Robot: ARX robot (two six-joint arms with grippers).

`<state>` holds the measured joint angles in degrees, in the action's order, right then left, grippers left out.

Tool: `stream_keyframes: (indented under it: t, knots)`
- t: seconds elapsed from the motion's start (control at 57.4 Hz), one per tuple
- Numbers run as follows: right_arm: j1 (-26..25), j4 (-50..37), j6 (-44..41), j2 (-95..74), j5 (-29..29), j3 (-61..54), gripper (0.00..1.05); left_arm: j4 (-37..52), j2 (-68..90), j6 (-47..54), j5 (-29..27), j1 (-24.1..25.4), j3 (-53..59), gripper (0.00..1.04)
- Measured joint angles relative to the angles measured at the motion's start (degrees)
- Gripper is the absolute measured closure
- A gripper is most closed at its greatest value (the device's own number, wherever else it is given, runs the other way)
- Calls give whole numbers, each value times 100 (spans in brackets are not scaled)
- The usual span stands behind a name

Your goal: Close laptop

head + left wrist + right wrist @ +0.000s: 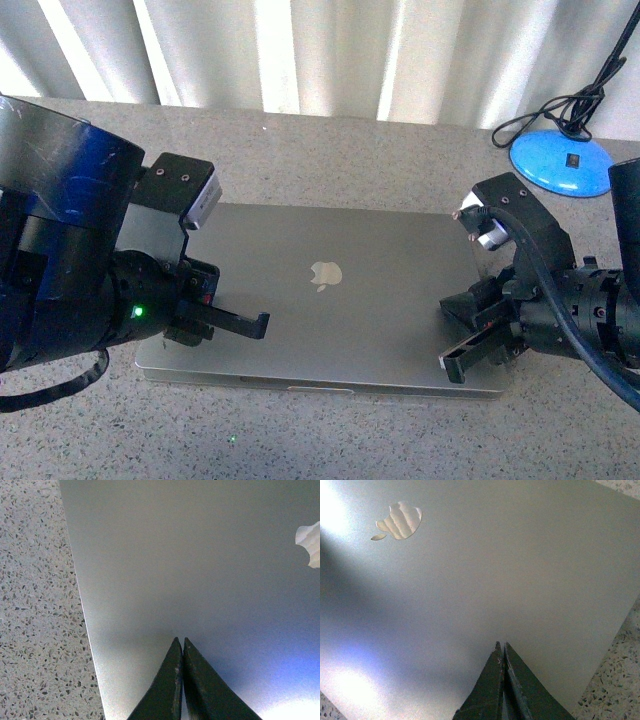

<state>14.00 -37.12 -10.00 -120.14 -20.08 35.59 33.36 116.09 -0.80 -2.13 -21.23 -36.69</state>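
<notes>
Now | laptop [320, 300] lid-down on speckled counter [330, 150] | pale ribbed backdrop [330, 50] behind | left claw [262, 325], right claw [455, 365] clenched

Blue lamp base [560, 163], black cable [572, 118], speckled counter [330, 160]

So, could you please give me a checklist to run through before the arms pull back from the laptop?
1. Laptop lid flat down, logo up: ok.
2. Left gripper shut, holding nothing: ok.
3. Right gripper shut, holding nothing: ok.
4. Grippers touching the lid or just above it: cannot tell.
5. Laptop wholly on the table: ok.
6. Blue lamp base and its cable apart from the laptop: ok.
</notes>
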Motion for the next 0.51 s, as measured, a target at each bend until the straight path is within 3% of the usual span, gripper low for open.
stream_keyframes:
  t: [0.505]
  knots:
    - [-24, -33, -4, -90, 0, -20, 104, 280, 170, -173, 28, 9, 146, 101]
